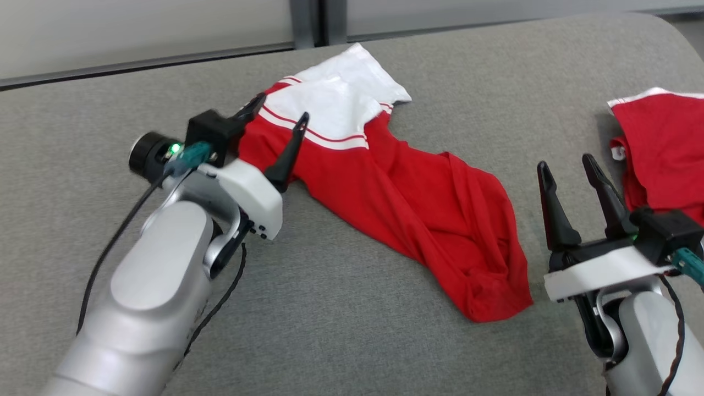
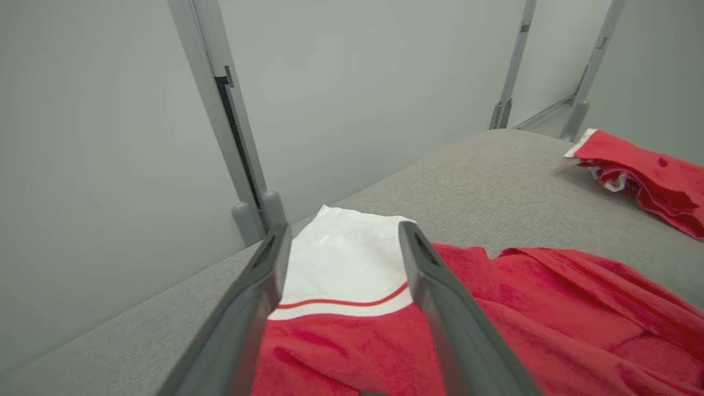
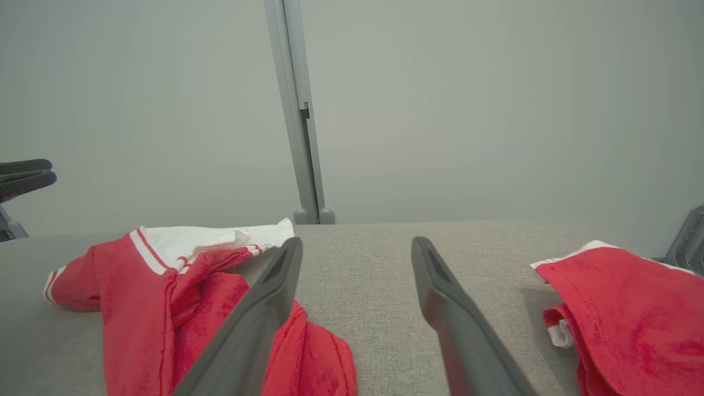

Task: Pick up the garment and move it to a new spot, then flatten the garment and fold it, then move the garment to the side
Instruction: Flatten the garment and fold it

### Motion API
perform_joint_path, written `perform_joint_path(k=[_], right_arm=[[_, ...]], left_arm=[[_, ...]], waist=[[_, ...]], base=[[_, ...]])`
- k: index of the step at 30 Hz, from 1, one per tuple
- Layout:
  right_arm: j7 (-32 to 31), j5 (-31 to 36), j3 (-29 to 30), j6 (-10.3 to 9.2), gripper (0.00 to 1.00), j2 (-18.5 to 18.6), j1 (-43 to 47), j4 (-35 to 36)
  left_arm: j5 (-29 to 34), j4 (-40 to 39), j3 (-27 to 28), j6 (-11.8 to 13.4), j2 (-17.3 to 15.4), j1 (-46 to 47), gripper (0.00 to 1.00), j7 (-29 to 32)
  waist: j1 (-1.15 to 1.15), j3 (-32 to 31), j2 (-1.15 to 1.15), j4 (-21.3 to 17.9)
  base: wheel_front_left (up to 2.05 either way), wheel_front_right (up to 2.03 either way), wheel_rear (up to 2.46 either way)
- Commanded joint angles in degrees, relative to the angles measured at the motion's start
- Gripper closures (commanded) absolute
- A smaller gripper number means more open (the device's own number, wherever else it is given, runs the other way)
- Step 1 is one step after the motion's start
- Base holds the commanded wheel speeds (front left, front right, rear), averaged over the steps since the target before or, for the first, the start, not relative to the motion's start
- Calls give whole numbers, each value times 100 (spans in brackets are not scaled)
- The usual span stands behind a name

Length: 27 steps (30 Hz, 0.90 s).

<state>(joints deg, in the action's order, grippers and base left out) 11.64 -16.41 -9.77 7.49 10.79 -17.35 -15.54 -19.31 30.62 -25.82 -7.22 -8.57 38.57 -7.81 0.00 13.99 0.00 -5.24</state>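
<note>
Step judged: pickup, grasp not yet made | garment [image 1: 407, 209] crumpled on counter [image 1: 352, 330] | left gripper [image 1: 280, 110] fingers spread wide over its white end | right gripper [image 1: 565, 163] fingers wide, empty, beside red end | next: fingers to be lowered, closed on cloth

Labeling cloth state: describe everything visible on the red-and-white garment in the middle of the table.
The garment is soft red fabric with a white end banded by thin red stripes. It lies crumpled diagonally on the grey padded surface. The open left gripper is poised over its white end; contact is unclear. The open right gripper stands apart near its red end.
</note>
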Motion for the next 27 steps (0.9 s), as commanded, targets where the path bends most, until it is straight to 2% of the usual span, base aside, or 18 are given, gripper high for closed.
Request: perform_joint_path(k=[1, 5, 11, 15, 18, 27], right_arm=[[46, 0, -41, 1, 0, 10, -177, 16], [128, -41, -195, 1, 0, -78, -543, -76], [268, -120, -447, 1, 0, -256, -895, -277], [329, -165, -589, 1, 0, -361, -990, -367], [347, -183, -690, 1, 0, -415, -1032, -415], [366, -239, -772, 1, 0, -565, -1091, -304]], left_arm=[[-232, 94, -369, -32, -126, 339, 0, 290], [-1194, 322, -1099, -20, -692, 1373, 0, 1152], [-2048, 700, -1949, -24, -1312, 2455, 0, 1940], [-2239, 1004, -2455, -24, -1545, 2885, 0, 2202], [-2207, 1277, -2723, -25, -1663, 3167, 0, 2181], [-2041, 2202, -3270, -24, -1782, 3671, 0, 2072]], waist=[[0, 435, 0, -425], [0, 744, 0, -762], [0, 1026, 0, -1232], [0, 1157, 0, -1482], [0, 1255, 0, -1642], [0, 1592, 0, -2041]], base=[[0, 0, 0], [0, 0, 0], [0, 0, 0], [0, 0, 0], [0, 0, 0], [0, 0, 0]])
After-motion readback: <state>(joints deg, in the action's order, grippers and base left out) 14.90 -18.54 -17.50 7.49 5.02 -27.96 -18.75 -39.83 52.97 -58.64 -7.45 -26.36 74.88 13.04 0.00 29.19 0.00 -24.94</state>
